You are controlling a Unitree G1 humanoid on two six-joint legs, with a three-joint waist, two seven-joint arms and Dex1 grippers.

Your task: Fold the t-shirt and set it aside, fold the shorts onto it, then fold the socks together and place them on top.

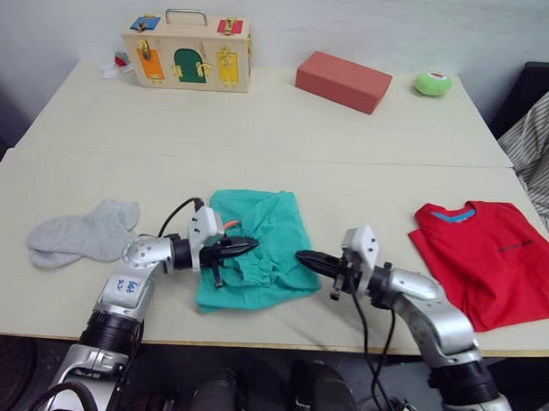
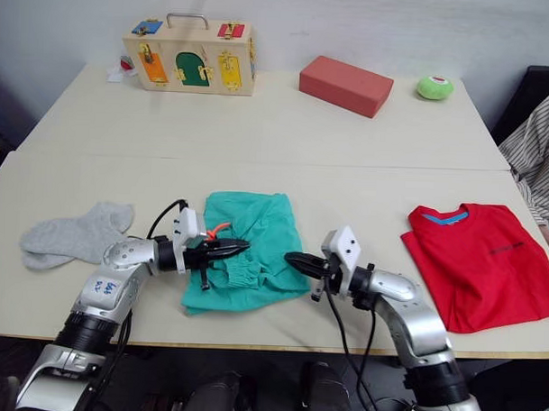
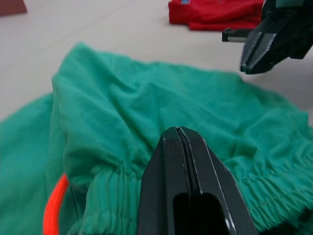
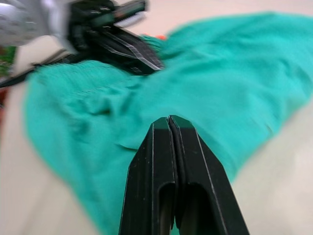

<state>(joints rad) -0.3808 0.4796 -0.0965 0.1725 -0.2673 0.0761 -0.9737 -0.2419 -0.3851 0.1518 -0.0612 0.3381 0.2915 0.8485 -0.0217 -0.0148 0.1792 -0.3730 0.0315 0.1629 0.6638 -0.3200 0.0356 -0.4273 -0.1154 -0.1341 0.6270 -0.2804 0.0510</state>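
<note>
Over shorts (image 1: 255, 245), both tools closed, empty

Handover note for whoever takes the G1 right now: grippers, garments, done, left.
Left gripper: shut, empty, tips over the waistband side of the shorts.
Right gripper: shut, empty, at the shorts' right edge.
Shorts: mid-table near the front edge, rumpled, orange drawstring poking out on the left.
T-shirt: folded, set aside at the right front of the table.
Socks: together on the left, unfolded.
Done: t-shirt.
Left: finish folding the shorts and move them onto the t-shirt, then fold the socks and place them on top.
</note>
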